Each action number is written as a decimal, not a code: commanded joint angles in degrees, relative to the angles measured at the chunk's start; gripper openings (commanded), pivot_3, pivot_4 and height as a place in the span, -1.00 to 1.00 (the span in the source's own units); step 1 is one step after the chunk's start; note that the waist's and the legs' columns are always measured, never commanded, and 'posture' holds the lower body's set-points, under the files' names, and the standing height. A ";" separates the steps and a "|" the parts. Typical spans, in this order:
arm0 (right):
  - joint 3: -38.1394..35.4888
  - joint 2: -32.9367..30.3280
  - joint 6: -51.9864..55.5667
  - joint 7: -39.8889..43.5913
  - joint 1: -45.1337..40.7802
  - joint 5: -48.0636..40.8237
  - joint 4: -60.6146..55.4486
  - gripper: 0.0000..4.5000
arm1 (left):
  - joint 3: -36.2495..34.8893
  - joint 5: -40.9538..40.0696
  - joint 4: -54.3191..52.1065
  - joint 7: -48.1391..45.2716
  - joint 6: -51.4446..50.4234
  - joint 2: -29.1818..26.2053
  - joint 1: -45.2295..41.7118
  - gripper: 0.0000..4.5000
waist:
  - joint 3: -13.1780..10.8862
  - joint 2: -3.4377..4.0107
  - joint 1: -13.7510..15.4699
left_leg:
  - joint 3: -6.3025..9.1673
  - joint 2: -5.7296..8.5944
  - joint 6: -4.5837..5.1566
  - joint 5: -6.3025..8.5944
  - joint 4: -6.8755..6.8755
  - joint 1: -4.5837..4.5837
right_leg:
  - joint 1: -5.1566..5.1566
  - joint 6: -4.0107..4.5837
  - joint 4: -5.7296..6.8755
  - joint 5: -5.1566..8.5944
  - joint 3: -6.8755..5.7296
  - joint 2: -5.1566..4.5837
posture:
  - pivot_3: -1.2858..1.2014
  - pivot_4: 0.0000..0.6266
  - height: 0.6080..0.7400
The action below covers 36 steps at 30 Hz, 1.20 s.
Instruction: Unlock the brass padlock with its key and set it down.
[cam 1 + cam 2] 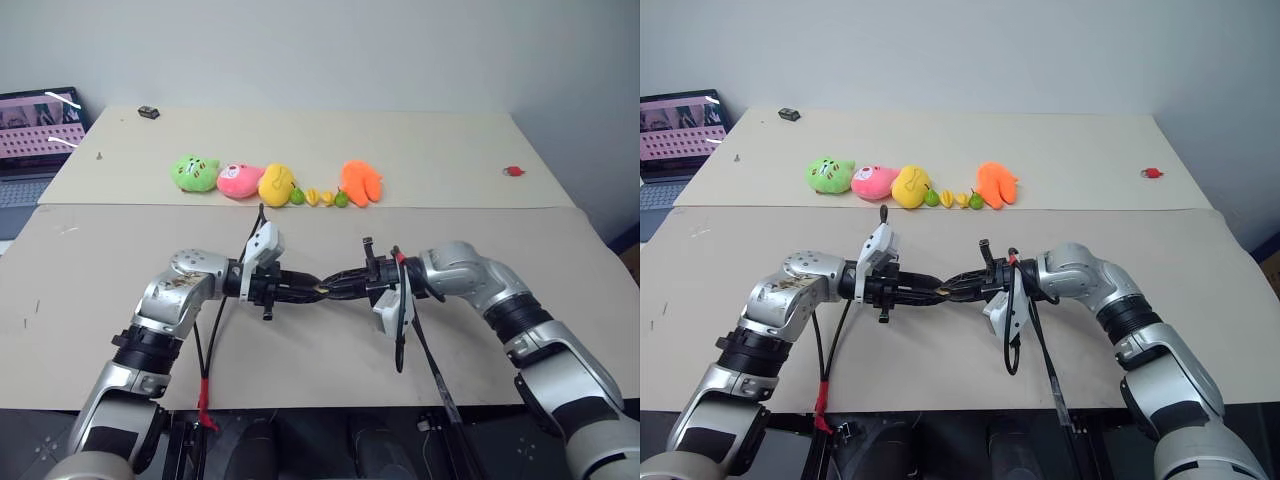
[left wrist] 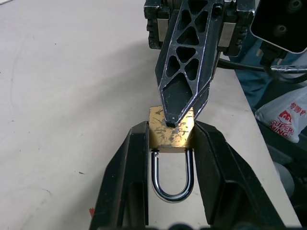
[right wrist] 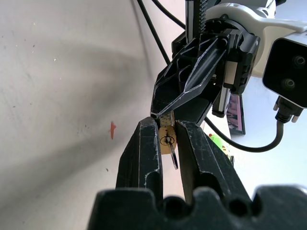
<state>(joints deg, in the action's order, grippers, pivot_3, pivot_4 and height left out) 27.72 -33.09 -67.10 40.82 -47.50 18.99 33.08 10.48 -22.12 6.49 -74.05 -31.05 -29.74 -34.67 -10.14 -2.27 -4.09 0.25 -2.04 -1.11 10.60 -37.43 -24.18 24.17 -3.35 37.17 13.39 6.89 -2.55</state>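
1. The left gripper (image 2: pixel 170 143) has its fingers clamped on the brass padlock (image 2: pixel 171 133), one finger on each side of the gold body. The silvery shackle hangs back between the fingers toward the wrist.
2. The right gripper (image 3: pixel 167 132) has its fingers drawn in close on the key (image 3: pixel 172 157); the thin grey metal shows in the narrow gap between them, right at the keyhole face of the padlock.
3. In the left wrist view the tip of the right gripper touches the padlock's body at the end away from the shackle.
4. Both grippers meet tip to tip above the bench (image 1: pixel 300 360), out in front of the robot and roughly midway between its arms. The padlock is held off the surface there.
5. The cardboard-coloured bench surface under the grippers is bare, with open room on both sides and toward the near edge.
6. A row of plush toys (image 1: pixel 275 183) lies well beyond the grippers, just past the seam between the two bench sheets.
7. A small red object (image 1: pixel 513 171) sits far off near the right edge; a small dark object (image 1: pixel 149 112) sits near the far left corner.
8. A laptop (image 1: pixel 35 135) stands off the bench's left end.
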 commanded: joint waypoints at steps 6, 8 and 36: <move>-3.89 -0.68 2.21 -3.32 -1.01 -0.45 -0.92 -0.96 | -1.43 -0.23 -0.59 1.16 4.16 2.13 -2.39 0.62 | 0.00 0.00 0.04 | 0.00 0.00 0.00 0.00 0.00 0.00 | 0.00 0.00 0.00 0.00 0.00 0.00 | 0.03 -0.52 0.65; -4.64 -1.40 2.37 -4.13 -1.58 0.27 0.58 -0.96 | -2.02 0.10 -1.41 1.99 5.39 1.99 -1.98 0.91 | 0.00 0.00 0.04 | 0.00 0.00 0.00 0.00 0.00 -0.01 | -0.01 0.00 -0.01 0.00 0.00 0.00 | 0.03 -0.52 0.65; -6.81 -4.58 2.99 -7.72 -3.03 -0.72 -3.04 -0.96 | -11.56 -9.75 0.28 13.96 -8.06 5.37 -3.15 -0.81 | -0.01 -0.01 -0.02 | 0.02 0.01 -0.01 -0.01 0.02 -0.01 | -0.01 0.00 -0.02 -0.01 -0.01 -0.01 | 0.03 -0.52 0.65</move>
<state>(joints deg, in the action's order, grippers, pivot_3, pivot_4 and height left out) 21.99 -37.42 -64.86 32.53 -50.92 20.78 33.07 -0.10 -30.09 6.50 -60.15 -38.07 -24.77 -35.85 -10.15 -2.28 -4.11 0.26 -2.03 -1.12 10.60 -37.41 -24.18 24.15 -3.36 37.15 13.37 6.89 -2.56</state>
